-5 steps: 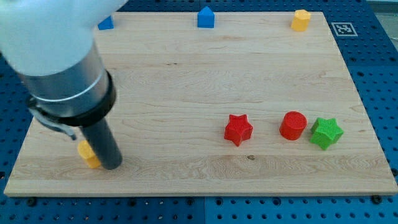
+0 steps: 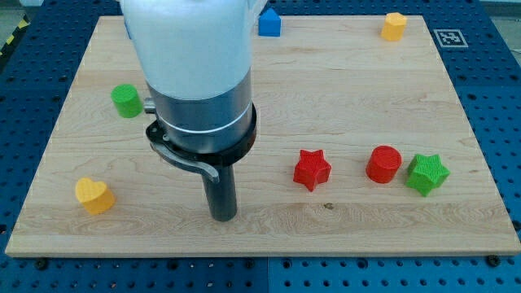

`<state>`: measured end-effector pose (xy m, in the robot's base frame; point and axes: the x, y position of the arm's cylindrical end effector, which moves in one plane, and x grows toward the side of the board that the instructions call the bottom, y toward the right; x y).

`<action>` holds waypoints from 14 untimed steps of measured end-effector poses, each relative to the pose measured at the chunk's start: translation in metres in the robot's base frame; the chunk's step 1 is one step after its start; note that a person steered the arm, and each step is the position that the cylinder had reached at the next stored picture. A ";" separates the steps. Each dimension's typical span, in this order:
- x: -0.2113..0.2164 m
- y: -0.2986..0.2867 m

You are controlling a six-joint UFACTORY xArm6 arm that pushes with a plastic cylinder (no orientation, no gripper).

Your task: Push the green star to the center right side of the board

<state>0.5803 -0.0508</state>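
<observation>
One pale wooden board (image 2: 342, 89) holds everything. No claw on this rig: my tip (image 2: 223, 217) rests left of the red star block (image 2: 312, 169). Green star block (image 2: 427, 173) sits lower right, beside the red cylinder block (image 2: 383, 163).

Red star (image 2: 312, 169), red cylinder (image 2: 383, 163), green cylinder (image 2: 125, 100), yellow heart (image 2: 94, 195), blue block (image 2: 269, 23), yellow block (image 2: 394, 26)
</observation>
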 end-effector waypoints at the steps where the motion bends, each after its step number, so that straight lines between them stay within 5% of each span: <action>1: 0.000 0.000; 4: 0.000 0.055; 6: 0.000 0.206; 8: -0.025 0.283; 14: -0.042 0.254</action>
<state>0.5380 0.2030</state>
